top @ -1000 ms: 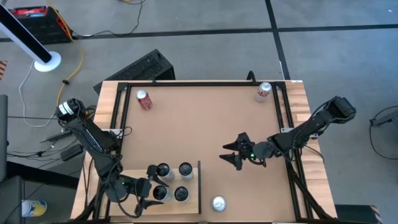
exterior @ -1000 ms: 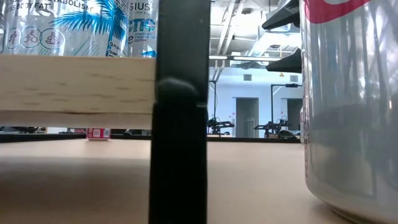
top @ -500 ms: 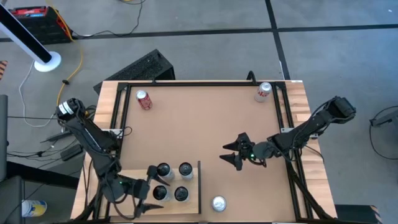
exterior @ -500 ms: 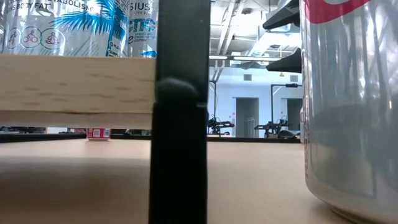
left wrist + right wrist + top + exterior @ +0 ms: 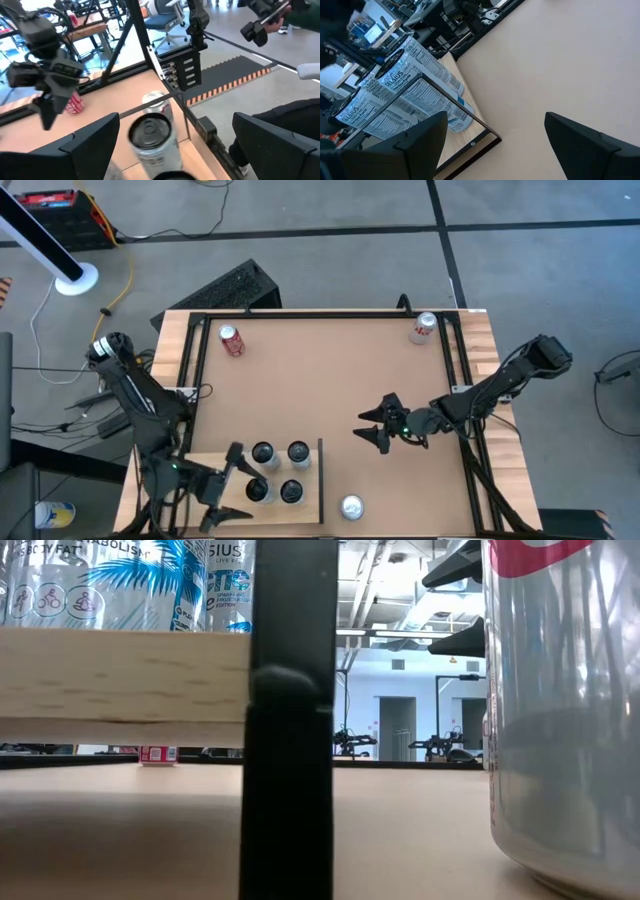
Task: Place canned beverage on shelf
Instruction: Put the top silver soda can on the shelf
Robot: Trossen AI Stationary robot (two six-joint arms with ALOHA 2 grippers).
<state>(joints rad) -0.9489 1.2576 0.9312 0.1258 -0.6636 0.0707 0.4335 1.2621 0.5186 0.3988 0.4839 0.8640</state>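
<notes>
Hovering with fingers apart just beside the four cans (image 5: 277, 471) on the shelf (image 5: 205, 467), the left hand (image 5: 222, 487) has backed off them since a second ago. Low view cuts the cans off. The right hand (image 5: 372, 424), fingers spread, waits over mid tabletop (image 5: 320, 380), unmoved.

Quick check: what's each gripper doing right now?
Left gripper: open, holding nothing, beside the cans on the shelf.
Right gripper: open, empty, over mid-table.
</notes>
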